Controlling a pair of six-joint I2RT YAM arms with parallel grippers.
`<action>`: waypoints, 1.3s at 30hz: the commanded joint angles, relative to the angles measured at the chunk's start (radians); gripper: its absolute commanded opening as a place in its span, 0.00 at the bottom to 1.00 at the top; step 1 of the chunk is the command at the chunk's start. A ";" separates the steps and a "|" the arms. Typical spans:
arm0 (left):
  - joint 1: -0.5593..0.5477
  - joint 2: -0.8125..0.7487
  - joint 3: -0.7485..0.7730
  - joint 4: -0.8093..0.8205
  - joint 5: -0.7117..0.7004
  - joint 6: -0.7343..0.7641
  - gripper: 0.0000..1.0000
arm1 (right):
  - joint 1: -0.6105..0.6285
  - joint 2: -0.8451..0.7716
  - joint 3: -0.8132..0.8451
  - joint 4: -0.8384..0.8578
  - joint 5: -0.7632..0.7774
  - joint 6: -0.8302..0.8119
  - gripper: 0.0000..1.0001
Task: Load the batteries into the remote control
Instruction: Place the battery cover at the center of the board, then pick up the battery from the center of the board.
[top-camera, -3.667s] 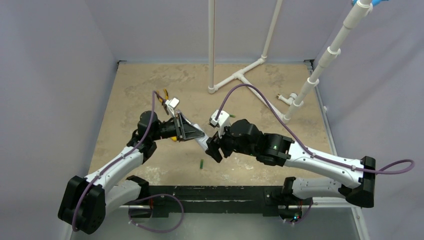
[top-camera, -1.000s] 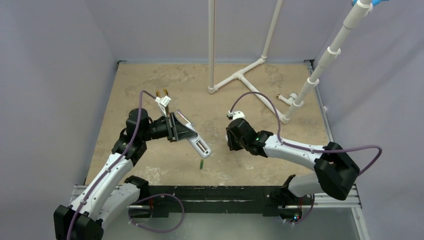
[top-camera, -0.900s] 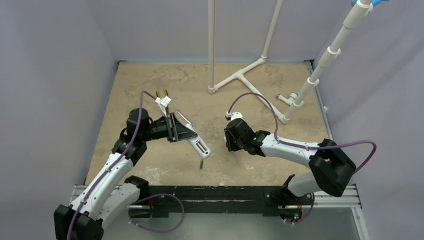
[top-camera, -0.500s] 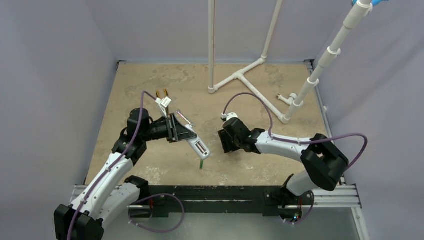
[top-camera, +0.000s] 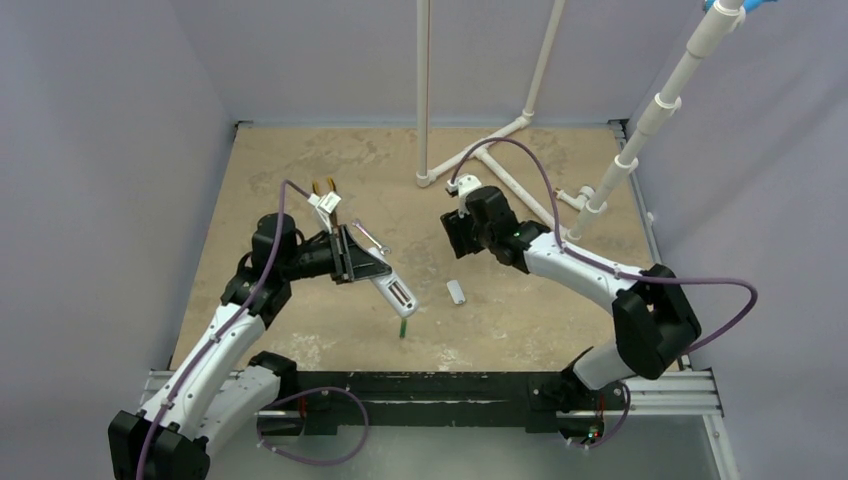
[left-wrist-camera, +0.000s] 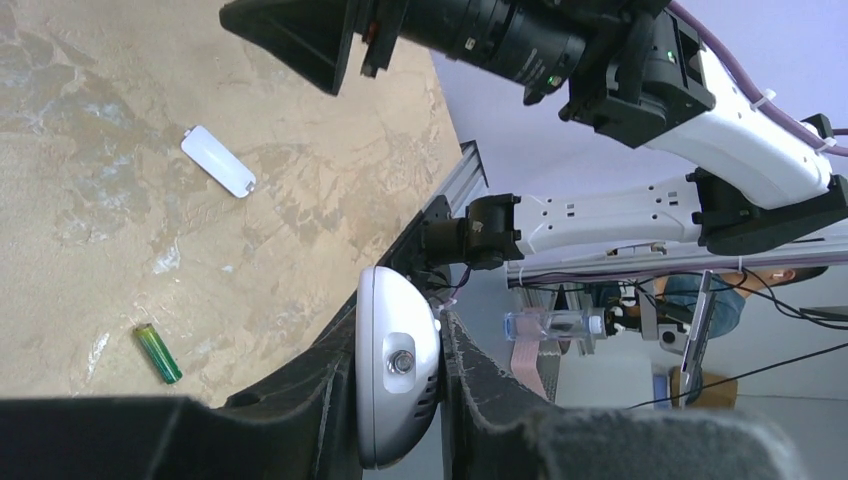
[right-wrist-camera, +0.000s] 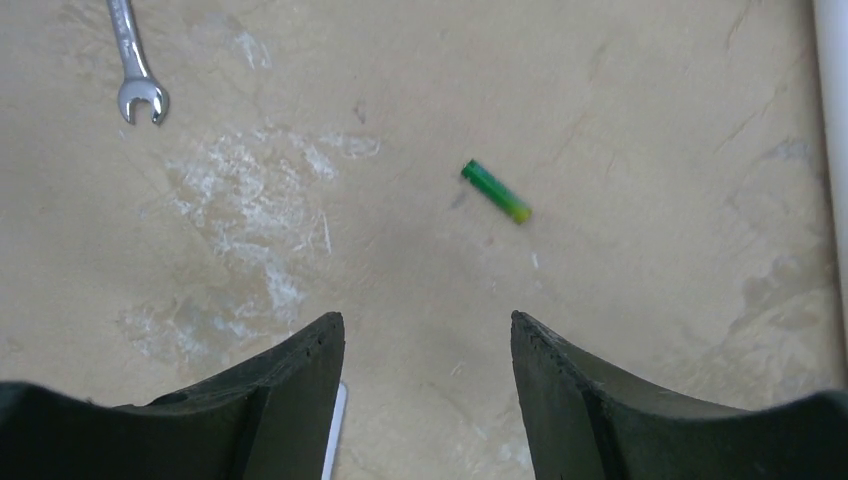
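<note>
The left fingers (left-wrist-camera: 478, 395) are clamping narrowly on one end of the remote control (top-camera: 388, 287), holding it tilted above the counter (top-camera: 300, 160) with its free end pointing down toward the near edge. In the top view its battery bay (top-camera: 402, 295) is lying open and facing upward; whether a cell is sitting inside it is too small to tell. The small white cover (top-camera: 456, 291) is lying flat on the counter, just to the right of the remote and apart from it. One green battery (top-camera: 402, 327) is lying loose on the counter just below the remote's lower tip, outside the bay.

The right fingers (right-wrist-camera: 290, 400) are standing wide apart over the counter beyond the cover, holding nothing, with bare counter showing between them. The right wrist view is showing a battery (right-wrist-camera: 495, 191) lying on the counter ahead of those fingers, a silver wrench (right-wrist-camera: 135, 75) further off to one side, and a white pipe (right-wrist-camera: 832, 100) at the frame's edge; whether this is the same battery, I cannot tell
</note>
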 joint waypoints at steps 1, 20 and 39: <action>0.014 -0.002 0.066 0.002 0.026 0.030 0.00 | -0.078 0.028 0.057 0.117 -0.247 -0.264 0.61; 0.021 0.001 0.072 -0.012 0.033 0.032 0.00 | -0.232 0.441 0.413 -0.243 -0.621 -0.849 0.67; 0.022 0.034 0.082 0.001 0.025 0.032 0.00 | -0.272 0.499 0.457 -0.240 -0.563 -0.850 0.60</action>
